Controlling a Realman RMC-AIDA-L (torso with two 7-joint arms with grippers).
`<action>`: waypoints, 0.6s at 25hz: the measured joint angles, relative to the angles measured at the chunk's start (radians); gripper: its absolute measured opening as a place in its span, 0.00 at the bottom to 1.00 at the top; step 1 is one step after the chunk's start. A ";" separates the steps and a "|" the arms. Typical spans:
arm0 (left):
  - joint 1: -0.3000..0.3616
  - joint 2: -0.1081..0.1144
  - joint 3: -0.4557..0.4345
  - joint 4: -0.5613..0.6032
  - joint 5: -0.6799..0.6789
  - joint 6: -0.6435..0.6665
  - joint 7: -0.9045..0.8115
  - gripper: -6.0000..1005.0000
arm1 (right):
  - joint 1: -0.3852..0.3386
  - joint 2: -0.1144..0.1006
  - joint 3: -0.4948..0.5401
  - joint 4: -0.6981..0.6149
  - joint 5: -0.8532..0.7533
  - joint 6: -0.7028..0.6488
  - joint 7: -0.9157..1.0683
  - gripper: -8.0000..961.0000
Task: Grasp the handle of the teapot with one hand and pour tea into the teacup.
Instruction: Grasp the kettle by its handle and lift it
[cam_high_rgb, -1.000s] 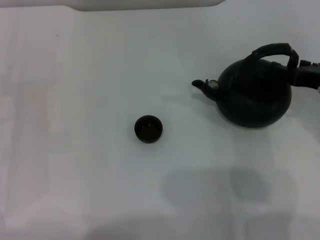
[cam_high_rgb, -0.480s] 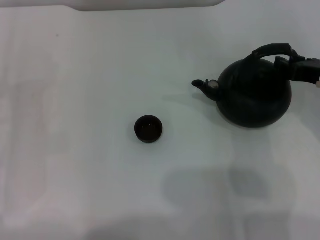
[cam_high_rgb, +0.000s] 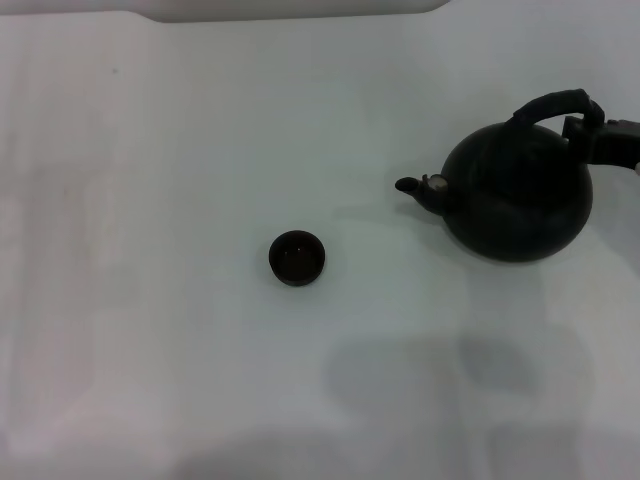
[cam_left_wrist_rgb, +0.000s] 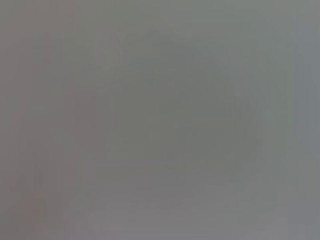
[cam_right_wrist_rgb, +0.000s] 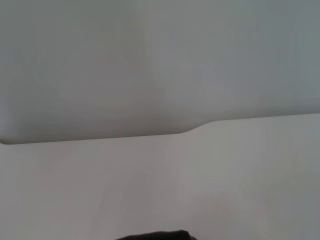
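Observation:
The black teapot is at the right of the white table, its spout pointing left toward the teacup. Its arched handle rises over the top. My right gripper reaches in from the right edge and is closing on the right end of that handle. The tiny dark teacup stands upright near the middle of the table, well left of the spout and apart from it. A dark sliver shows at the edge of the right wrist view. My left gripper is out of view, and the left wrist view is plain grey.
The white table spreads wide to the left and front. A pale raised edge runs along the far side. Soft grey shadows lie near the front.
The teapot has shifted slightly right and toward the front with the right gripper on its handle. The handle now stands higher over the body. The teacup has not moved.

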 joint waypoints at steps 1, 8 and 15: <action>0.000 0.000 0.000 0.000 0.000 0.000 0.000 0.87 | 0.000 0.000 0.001 0.000 0.000 0.001 -0.002 0.28; 0.006 -0.002 0.000 0.000 0.000 0.000 -0.002 0.87 | 0.009 -0.003 0.005 -0.032 -0.004 0.029 -0.035 0.20; 0.007 -0.002 0.000 -0.004 0.000 -0.002 -0.006 0.87 | 0.059 0.000 -0.013 -0.102 -0.006 0.068 -0.124 0.19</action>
